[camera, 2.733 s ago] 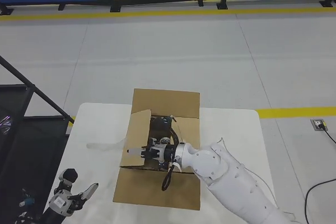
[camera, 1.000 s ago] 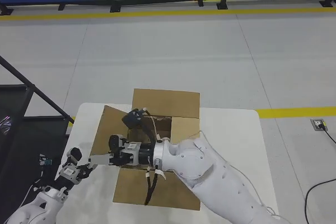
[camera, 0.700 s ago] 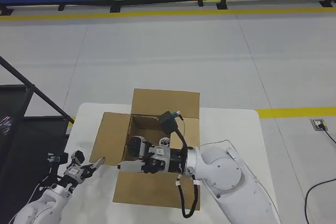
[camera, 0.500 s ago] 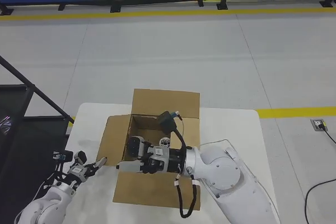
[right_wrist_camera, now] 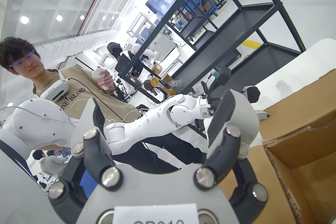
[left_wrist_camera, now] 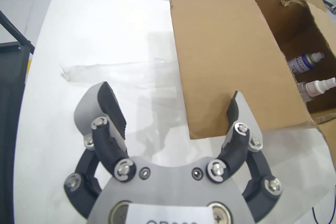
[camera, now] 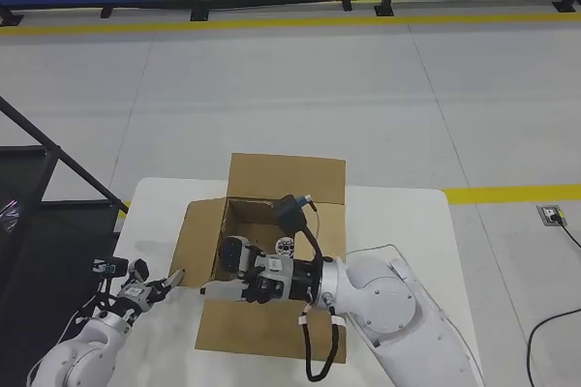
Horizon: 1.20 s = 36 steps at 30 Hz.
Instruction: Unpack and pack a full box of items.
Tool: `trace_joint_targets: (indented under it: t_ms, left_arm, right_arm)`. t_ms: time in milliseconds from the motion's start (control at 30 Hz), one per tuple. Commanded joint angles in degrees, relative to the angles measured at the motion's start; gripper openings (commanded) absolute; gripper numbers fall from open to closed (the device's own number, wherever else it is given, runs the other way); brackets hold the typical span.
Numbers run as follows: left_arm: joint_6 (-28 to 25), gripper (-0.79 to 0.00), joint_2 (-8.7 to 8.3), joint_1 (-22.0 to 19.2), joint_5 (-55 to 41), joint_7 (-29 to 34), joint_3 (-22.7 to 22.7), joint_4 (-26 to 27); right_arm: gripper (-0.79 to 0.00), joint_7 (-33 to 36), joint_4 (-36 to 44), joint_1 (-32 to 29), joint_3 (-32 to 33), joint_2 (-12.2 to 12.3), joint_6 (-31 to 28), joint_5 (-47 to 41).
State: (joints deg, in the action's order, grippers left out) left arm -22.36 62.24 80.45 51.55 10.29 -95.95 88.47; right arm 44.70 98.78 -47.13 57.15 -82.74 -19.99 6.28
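The cardboard box (camera: 271, 324) stands in the middle of the white table (camera: 407, 223) with its flaps spread. Its left flap (camera: 198, 237) tilts up and outward. In the left wrist view two spray bottles (left_wrist_camera: 304, 59) (left_wrist_camera: 315, 86) lie inside the box behind that flap (left_wrist_camera: 228, 51). My left gripper (camera: 160, 281) (left_wrist_camera: 173, 109) is open, low over the table just left of the flap, one fingertip (left_wrist_camera: 236, 109) close to the flap's near corner. My right gripper (camera: 211, 287) (right_wrist_camera: 160, 109) is open and holds nothing, above the box's near-left corner (right_wrist_camera: 302, 130), pointing left.
A strip of clear plastic film (left_wrist_camera: 118, 70) lies on the table left of the box. A black rack (camera: 19, 223) stands beyond the table's left edge. A black cable (camera: 310, 358) from the right arm hangs over the box's front flap.
The left flap, earlier folded over the box, has swung outward. My right gripper pushed it left, then drew back to the box's corner. My left gripper came down toward the flap.
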Motion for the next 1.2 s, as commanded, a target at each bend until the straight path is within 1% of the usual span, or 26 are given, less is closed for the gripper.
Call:
trace_joint_targets:
  t_ms: [0, 233, 400, 533, 633, 667, 733, 800, 900, 967, 1100, 1167]
  left_arm:
    - [0.2, 0.0, -0.05, 1.2, -0.1, -0.6, -0.8, 2.1]
    - [1.6, 0.0, -0.21, 5.9, 1.6, -2.2, -3.7, 12.0]
    - [2.4, 0.0, -0.28, 10.5, 4.5, -2.8, -5.9, 22.4]
    - [2.7, 0.0, -0.18, 13.5, 6.0, -2.5, -5.9, 30.2]
    - [0.2, 0.0, -0.24, 13.4, 4.6, 0.3, -4.0, 33.5]
    - [-1.0, 0.0, -0.28, 12.6, 3.1, 1.9, -2.9, 33.4]
    - [-1.4, 0.0, -0.33, 9.4, 1.5, 5.5, -0.5, 32.3]
    - [-1.8, 0.0, -0.25, 5.5, -0.6, 8.8, 3.3, 30.4]
    - [-0.5, 0.0, 0.07, -0.7, -1.6, 13.0, 9.2, 27.2]
    - [1.1, 0.0, 0.45, -5.0, -1.6, 15.1, 13.4, 24.6]
    - [2.8, 0.0, 1.5, -13.5, -6.3, 20.5, 21.2, 17.1]
    - [2.8, 0.0, 1.5, -13.5, -6.3, 20.5, 21.2, 17.1]
  right_arm:
    - [0.0, 0.6, 0.5, 0.0, 0.3, 0.2, -0.2, 0.2]
    - [0.0, 3.3, 3.3, -0.2, 1.8, 0.9, 0.1, 0.9]
    - [0.0, 5.6, 6.0, -1.0, 3.7, 1.6, 0.3, 1.4]
    - [0.0, 7.9, 8.6, -2.2, 6.6, 2.4, 0.8, 1.7]
    - [0.0, 9.2, 10.7, -4.1, 9.6, 3.2, 0.4, 1.3]
    - [0.0, 9.4, 11.4, -5.0, 10.8, 3.4, 0.1, 1.2]
    - [0.0, 9.8, 12.9, -7.1, 13.2, 4.0, -0.6, 0.9]
    - [0.0, 9.9, 14.3, -9.6, 15.8, 4.5, -1.5, 0.5]
    - [0.0, 9.9, 16.2, -13.8, 19.9, 5.3, -3.2, -0.2]
    - [0.0, 9.4, 17.2, -16.7, 22.7, 5.8, -4.3, -0.5]
    - [0.0, 8.2, 18.3, -22.2, 27.6, 6.6, -7.3, -2.8]
    - [0.0, 8.0, 18.4, -23.4, 28.5, 6.8, -8.0, -3.7]
